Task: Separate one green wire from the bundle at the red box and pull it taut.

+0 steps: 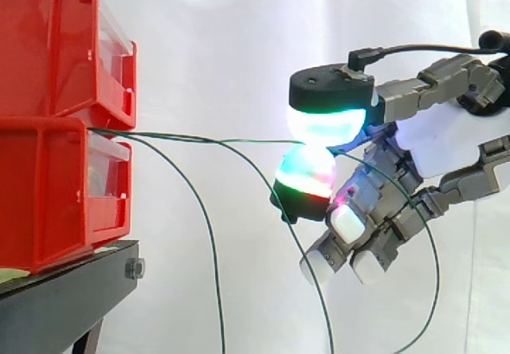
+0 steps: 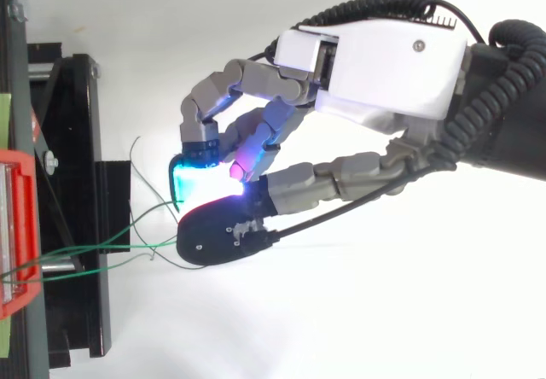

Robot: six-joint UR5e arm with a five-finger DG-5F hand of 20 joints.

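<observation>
Reaching in from the right in the side view, the hand (image 1: 446, 143) pinches one green wire (image 1: 199, 139) between two glowing pads (image 1: 327, 123), its other fingers curled beneath. That wire runs nearly straight from the stacked red bins (image 1: 48, 51); loose wires (image 1: 211, 242) droop before the white curtain (image 1: 223, 35). From above, the fingers arch leftward, and the wires fan across the black stand (image 2: 77, 225) to the pads
</observation>
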